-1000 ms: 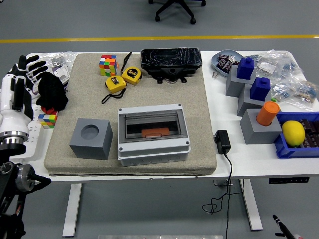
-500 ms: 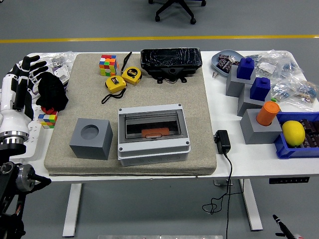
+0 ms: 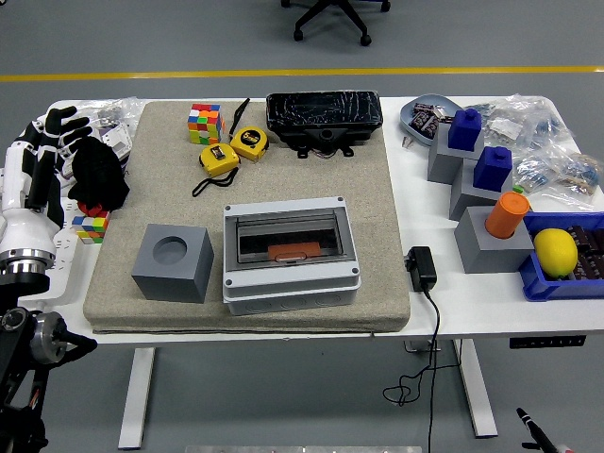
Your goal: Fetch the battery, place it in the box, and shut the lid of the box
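The grey box (image 3: 292, 256) sits lid-closed on the mat (image 3: 377, 189), the left hand (image 3: 52, 132) at the table's left edge.

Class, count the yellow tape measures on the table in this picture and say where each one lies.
2. One tape measure lies on the mat's far left part, below the colourful cube; the other tape measure sits just right of it, nearer the black case. None seems hidden.

Grey cube block (image 3: 171, 262) with round recess, on tan mat (image 3: 377, 208), front left. Two yellow tape measures (image 3: 233, 149) and colour cube (image 3: 204, 124) at mat's far left. Second colour cube (image 3: 90, 226) off mat, left. Lemon (image 3: 555, 251) in blue bin (image 3: 538, 278), far right. Black adapter (image 3: 421, 268) near table's front edge.
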